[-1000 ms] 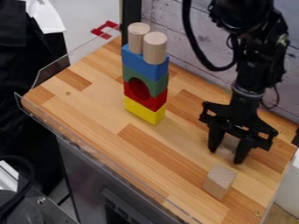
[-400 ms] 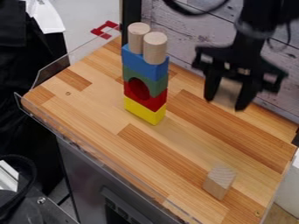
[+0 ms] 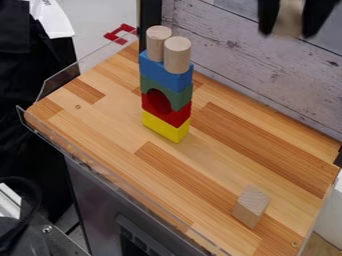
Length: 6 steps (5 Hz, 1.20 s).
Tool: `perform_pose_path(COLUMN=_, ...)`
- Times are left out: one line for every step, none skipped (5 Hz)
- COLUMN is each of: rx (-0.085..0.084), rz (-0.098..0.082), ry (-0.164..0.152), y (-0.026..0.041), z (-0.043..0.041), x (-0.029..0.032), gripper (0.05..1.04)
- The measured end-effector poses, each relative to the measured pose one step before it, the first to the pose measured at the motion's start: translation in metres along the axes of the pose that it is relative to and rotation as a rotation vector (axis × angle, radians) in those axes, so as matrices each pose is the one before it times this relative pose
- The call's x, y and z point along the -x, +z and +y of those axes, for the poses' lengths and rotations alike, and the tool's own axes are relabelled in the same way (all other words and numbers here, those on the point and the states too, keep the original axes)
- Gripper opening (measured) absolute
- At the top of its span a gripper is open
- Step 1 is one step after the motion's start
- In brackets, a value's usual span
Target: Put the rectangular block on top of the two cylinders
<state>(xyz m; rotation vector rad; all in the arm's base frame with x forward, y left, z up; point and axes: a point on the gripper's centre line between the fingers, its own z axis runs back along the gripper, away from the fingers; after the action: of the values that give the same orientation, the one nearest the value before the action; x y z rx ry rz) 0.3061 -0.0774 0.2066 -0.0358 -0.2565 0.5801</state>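
OK so, pinching the rectangular block (image 3: 290, 17) between both fingers of the gripper (image 3: 288, 35) right now, hanging way up at the top right of the view, in front of the plank wall (image 3: 247, 55) and above the wall-side edge of the counter (image 3: 220, 175). Also spotting the two cylinders (image 3: 177, 56), upright and side by side on the blue block (image 3: 165, 71), well apart from the gripper. Working down from there: passing the green block (image 3: 182, 99), then the red block (image 3: 179, 117), and ending at the yellow block (image 3: 175, 133) on the wood. Noticing a loose wooden block (image 3: 250, 207) too, sitting near the counter's right edge.
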Motion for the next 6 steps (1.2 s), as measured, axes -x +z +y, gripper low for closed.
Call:
perform_pose_path(rx=0.0277, rz=-0.0053, ry=0.1228, y=0.01958, z=0.00342, x=-0.01480, gripper=0.540)
perform_pose_path(rx=0.0435, rz=0.0314, ry=0.2544, y=0.01118, z=0.01190, x=-0.00799, gripper=0.540)
perform_pose_path(rx=-0.0216, rz=0.0224, ry=0.2314, y=-0.00078, z=0.02448, x=0.00185, gripper=0.540)
perform_pose_path(rx=-0.0485, rz=0.0478, ry=0.0998, y=-0.00856, z=0.01367, x=-0.00347, gripper=0.540)
perform_pose_path(rx=-0.0091, rz=0.0044, ry=0.0573, y=-0.01058, z=0.01126, x=-0.00160, gripper=0.540)
perform_pose_path(rx=-0.0190, rz=0.0274, ry=0.0447, y=-0.01150, z=0.00630, x=-0.00366, gripper=0.540)
